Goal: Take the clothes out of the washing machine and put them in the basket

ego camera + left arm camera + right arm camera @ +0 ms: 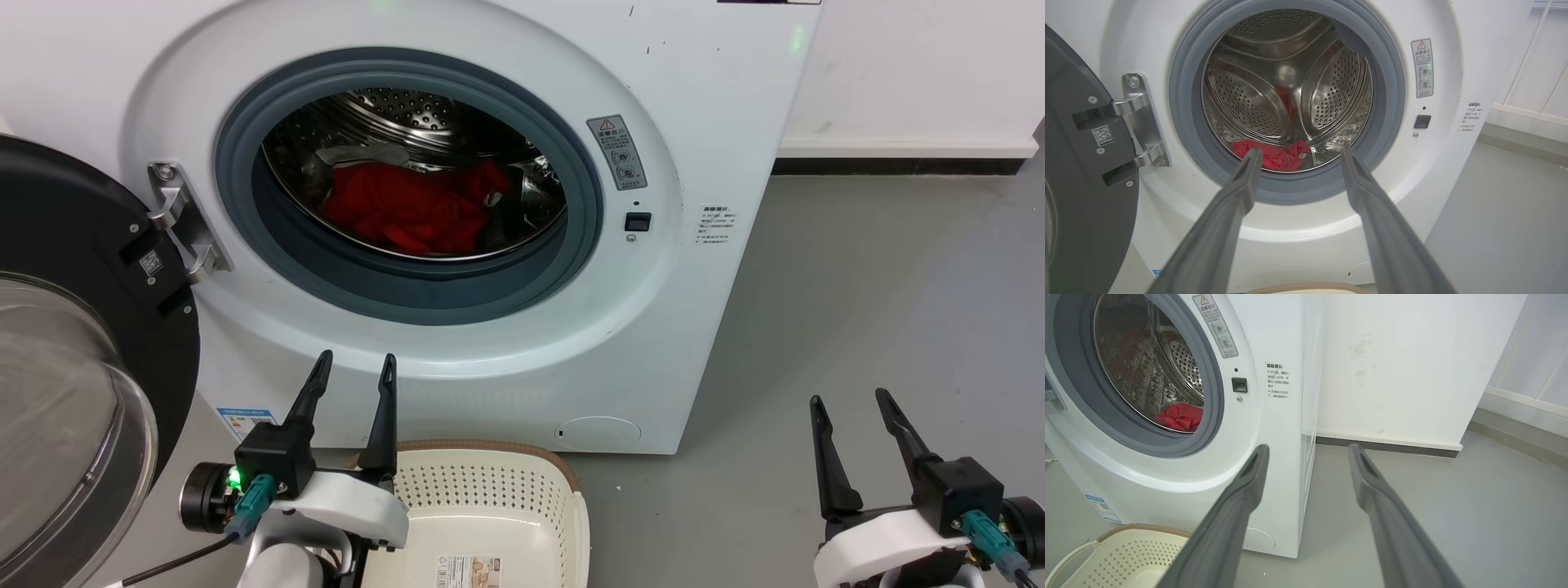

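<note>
Warning-triangle label on washing machine; clothes inside; left gripper, right gripper agape

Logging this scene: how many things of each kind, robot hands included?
White front-loading washing machine: 1
Cream perforated plastic basket: 1
Bright red fabric clothes heap: 1
Dark two-fingered left hand and right hand: 2
Total: 5

Basket cut by bottom edge; door cut left; warning label unreadable.
</note>
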Motion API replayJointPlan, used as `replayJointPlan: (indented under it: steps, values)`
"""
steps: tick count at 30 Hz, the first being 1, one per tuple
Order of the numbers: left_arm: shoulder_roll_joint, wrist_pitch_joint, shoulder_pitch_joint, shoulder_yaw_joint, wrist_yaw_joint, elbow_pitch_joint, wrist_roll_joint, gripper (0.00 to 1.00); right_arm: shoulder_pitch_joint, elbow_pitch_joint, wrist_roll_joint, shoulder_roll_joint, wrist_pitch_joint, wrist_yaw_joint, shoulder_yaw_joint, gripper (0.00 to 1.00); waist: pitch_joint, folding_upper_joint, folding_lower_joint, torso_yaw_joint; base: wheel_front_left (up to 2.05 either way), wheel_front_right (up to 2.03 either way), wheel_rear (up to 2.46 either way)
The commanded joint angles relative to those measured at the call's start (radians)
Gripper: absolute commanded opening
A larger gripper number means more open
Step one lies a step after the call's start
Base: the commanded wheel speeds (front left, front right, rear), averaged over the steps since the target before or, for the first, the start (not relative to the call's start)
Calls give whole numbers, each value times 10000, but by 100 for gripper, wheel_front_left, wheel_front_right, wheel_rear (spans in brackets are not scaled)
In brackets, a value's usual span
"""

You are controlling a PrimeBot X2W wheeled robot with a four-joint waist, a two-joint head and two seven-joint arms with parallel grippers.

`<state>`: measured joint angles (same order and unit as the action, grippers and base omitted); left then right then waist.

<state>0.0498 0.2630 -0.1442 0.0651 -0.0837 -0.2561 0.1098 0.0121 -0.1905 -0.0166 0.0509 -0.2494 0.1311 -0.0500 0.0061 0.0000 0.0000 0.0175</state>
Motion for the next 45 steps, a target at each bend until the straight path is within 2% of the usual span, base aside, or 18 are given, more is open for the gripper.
replayJointPlan:
  steps: [1,13,18,25,34,45]
  values:
    - [9,27,36,5,26,-11,-28,100,-75,-8,45,-13,-7,-7,6,100,4,0,0,-4,0,0,0]
    - [8,27,-481,-79,118,-198,-275,100,205,108,97,-11,26,-7,135,100,396,0,0,-131,0,0,0]
    - [120,27,-1320,-242,158,-588,-373,100,545,367,157,-13,24,-7,246,100,1148,0,0,-345,0,0,0]
    - [387,27,-3118,-434,200,-1506,-452,100,1288,787,246,-14,-24,-7,425,100,2731,0,0,-773,0,0,0]
    - [1175,-38,-5885,-595,151,-3617,-479,100,2266,1140,440,-16,-132,-7,691,100,4557,0,0,-1397,0,0,0]
    - [2169,-785,-8676,-490,240,-5500,-764,100,2788,1608,937,-16,-164,-7,861,100,5968,0,0,-1937,0,0,0]
